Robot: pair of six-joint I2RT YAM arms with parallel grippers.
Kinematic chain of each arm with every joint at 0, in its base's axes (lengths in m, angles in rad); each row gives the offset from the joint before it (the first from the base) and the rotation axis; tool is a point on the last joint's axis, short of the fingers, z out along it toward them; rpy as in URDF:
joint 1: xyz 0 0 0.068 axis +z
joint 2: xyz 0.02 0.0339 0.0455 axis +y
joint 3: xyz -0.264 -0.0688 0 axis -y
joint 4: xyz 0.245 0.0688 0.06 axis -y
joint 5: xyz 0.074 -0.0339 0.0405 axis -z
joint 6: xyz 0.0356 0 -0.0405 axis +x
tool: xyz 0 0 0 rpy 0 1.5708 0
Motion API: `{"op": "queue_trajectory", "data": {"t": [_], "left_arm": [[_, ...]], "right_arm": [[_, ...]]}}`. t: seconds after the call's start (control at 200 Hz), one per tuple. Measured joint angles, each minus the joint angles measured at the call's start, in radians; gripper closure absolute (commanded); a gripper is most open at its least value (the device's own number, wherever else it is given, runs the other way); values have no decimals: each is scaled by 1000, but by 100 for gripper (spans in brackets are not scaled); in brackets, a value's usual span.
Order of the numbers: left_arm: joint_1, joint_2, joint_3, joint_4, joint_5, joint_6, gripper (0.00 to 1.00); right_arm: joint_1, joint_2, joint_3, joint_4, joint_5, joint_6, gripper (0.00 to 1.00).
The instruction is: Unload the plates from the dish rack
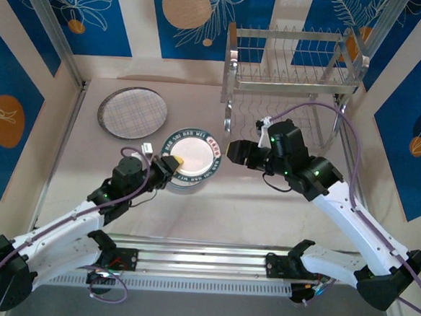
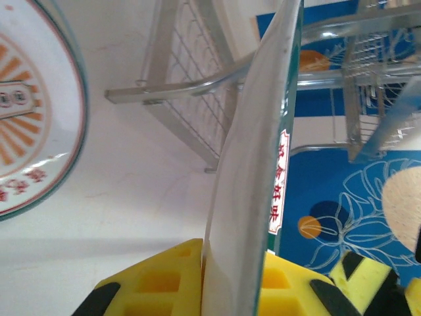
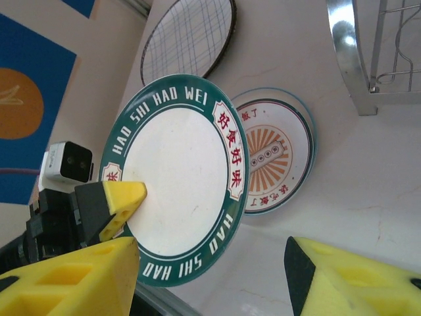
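One rack (image 1: 293, 62) stood at the back of the table (image 1: 264, 219). There were three plates. A grid plate (image 1: 133, 113) lay flat. The left gripper (image 1: 171, 164) clamped the rim of a green-rimmed plate (image 1: 192, 155), holding it over a sunburst plate (image 3: 279, 155). The plates looked stiff, glazed, likely slippery and breakable, so the rim suited gripping. The right gripper (image 1: 234, 151) waited beside the green-rimmed plate, fingers apart.

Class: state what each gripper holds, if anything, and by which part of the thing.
The left gripper is shut on the green-rimmed plate, pinching it at the rim. The right gripper is open and holds nothing.
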Motion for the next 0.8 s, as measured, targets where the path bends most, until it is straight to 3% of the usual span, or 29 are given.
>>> {"op": "queue_trajectory", "data": {"t": [0.455, 0.8], "left_arm": [[9, -34, -142, -30, -137, -28, 87], [20, 132, -155, 50, -179, -37, 87]], "right_arm": [[57, -16, -53, 68, 55, -92, 39], [72, -23, -89, 105, 63, -125, 39]]}}
